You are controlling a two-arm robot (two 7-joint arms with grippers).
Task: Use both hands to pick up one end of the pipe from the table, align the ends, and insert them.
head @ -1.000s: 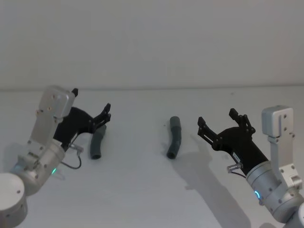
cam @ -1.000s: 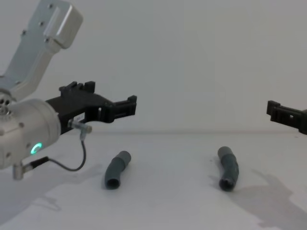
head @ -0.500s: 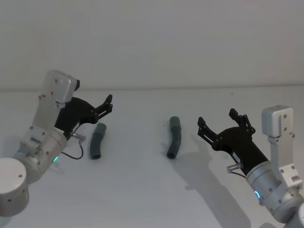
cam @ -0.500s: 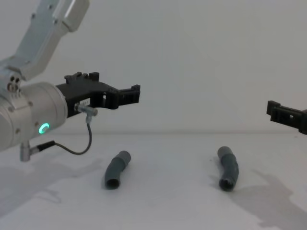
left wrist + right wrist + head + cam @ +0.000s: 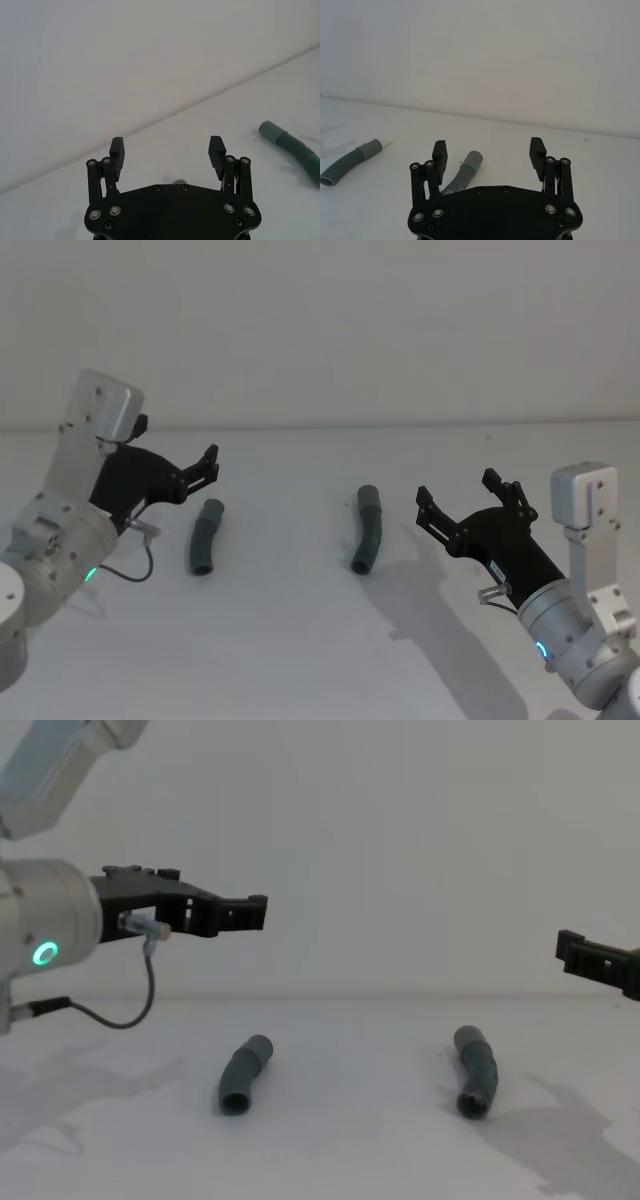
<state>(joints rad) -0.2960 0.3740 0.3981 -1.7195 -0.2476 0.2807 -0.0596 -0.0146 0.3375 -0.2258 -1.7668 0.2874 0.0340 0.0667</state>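
Held both pairs of jaws released, gripping nothing. Hung left gripper (image 5: 211, 464) high over the table (image 5: 300, 640), near left pipe (image 5: 203, 538); right gripper (image 5: 458, 492) beside right pipe (image 5: 366, 530), not touching. Had both pipes lying well apart on the table.

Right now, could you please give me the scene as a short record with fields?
left piece: lying on table, has grey tip
right piece: lying on table, apart from left piece
left gripper: open, empty, in the air near left piece
right gripper: open, empty, to the right of right piece
pieces joined: not yet
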